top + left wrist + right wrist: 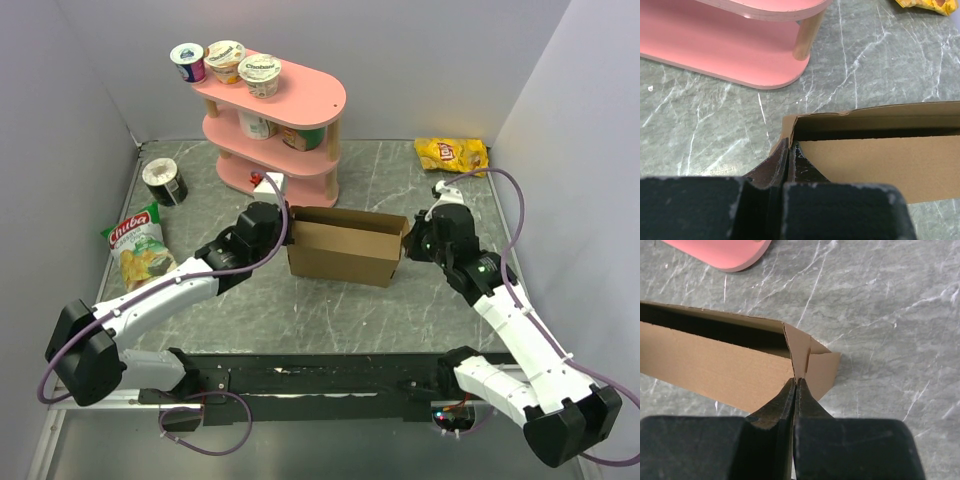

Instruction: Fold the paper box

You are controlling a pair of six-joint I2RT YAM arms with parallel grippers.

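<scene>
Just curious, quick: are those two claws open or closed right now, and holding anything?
Left gripper: closed, pinching the left end of the paper box.
Right gripper: closed, pinching the paper box's right corner flap.

- 1 paper box [345,250]
- 1 pink shelf [310,95], three tiers
- 3 yogurt cups [225,60] on the top tier
- 2 more tubs [258,125] on the middle tier, labels unreadable
- 2 snack bags: 1 green Chiba bag [140,250], 1 yellow Lay's bag [452,153]
- 1 dark tin [164,181]
- 1 small red-and-white item [266,181] by the shelf foot, can't identify
- 2 arms: 1 left gripper [283,215], 1 right gripper [408,240]
</scene>
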